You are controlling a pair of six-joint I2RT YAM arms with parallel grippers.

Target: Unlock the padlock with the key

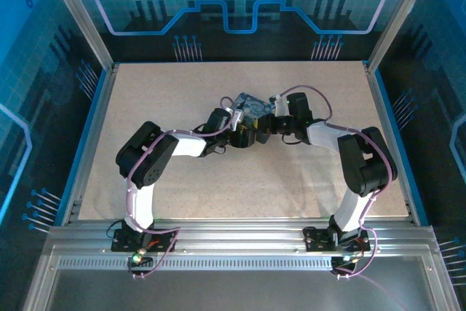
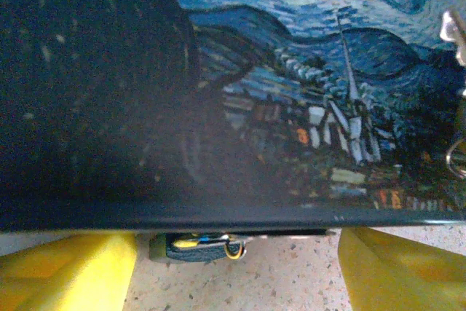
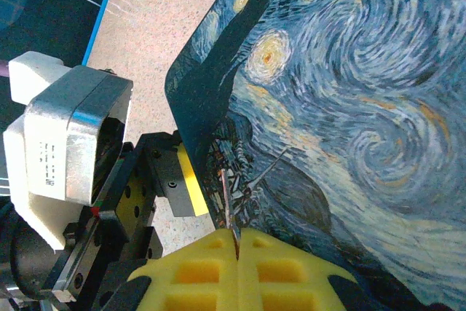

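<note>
Speckled table (image 1: 145, 107) overhead; close up, right end effector (image 3: 237, 237) pinches key (image 3: 227, 205).

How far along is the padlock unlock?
Done: right gripper looks shut on a thin dark sliver, likely the key. In hand: left gripper open at the painted tin's near edge. Left: key into the padlock, then turn; nothing here shows it unlocked.

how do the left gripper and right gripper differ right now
The left gripper stands wide open; the right gripper is shut. The left gripper holds nothing, its tips by the painted tin; the right gripper pinches a thin dark sliver, probably the key. Both are yellow-tipped, beside the tin.
</note>
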